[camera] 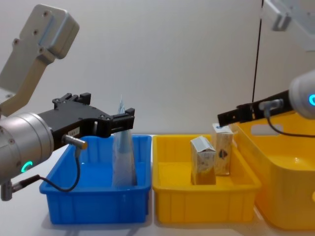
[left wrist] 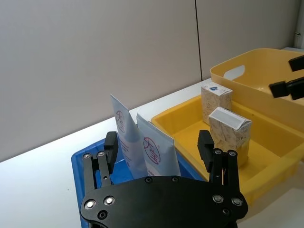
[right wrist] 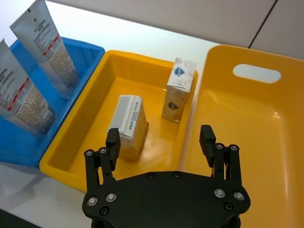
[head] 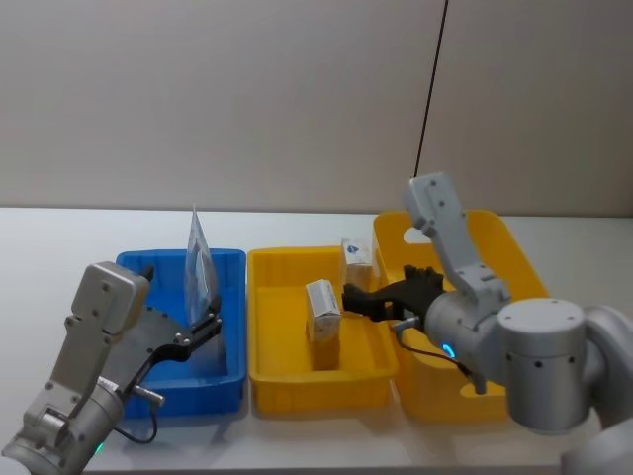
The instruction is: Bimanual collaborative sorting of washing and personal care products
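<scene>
Both reach forward, released: left pincer [left wrist: 158, 142] beside the tubes [head: 198, 262], right pincer [right wrist: 160, 136] near the cartons [head: 322, 309].

Soft, even light is falling from above. The worktop [head: 59, 233] is showing bright, a faint shadow is lying before the blue bin [head: 213, 394], and the large yellow bin [right wrist: 256, 123] is gleaming mildly.

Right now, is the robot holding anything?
No. The left gripper is open near the tubes, and the right gripper is open above the yellow bins.
</scene>
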Tool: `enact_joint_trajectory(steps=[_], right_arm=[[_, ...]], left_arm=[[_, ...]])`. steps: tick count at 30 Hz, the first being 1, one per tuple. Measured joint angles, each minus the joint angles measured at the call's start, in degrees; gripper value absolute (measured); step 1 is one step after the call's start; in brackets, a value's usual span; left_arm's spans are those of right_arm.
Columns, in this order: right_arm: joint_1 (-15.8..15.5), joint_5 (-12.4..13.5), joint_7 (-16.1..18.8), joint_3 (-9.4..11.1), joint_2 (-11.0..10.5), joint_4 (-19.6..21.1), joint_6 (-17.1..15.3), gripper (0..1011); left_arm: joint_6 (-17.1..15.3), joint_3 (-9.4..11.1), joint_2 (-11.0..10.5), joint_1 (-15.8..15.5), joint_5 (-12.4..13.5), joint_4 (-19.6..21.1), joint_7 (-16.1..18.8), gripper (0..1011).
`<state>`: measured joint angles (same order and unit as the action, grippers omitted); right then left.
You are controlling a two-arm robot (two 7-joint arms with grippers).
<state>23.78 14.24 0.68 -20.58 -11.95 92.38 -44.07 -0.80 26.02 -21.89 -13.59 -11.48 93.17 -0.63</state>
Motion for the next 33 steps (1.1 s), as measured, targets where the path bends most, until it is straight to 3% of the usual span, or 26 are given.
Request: enact_joint_trajectory(steps=[13,33], right_arm=[[5.0,-1.9,0.2,-3.5,3.2,-8.4,-0.9,1003],[10.6,-5.6,0.2,-7.9,7.0,-20.0,1.3,1003]], left_arm=[[0.0,0.0,0.0,0.0,0.0,0.0,0.0,1001],[0.0,0.0,0.0,0.0,0.0,0.0,0.0,1002]])
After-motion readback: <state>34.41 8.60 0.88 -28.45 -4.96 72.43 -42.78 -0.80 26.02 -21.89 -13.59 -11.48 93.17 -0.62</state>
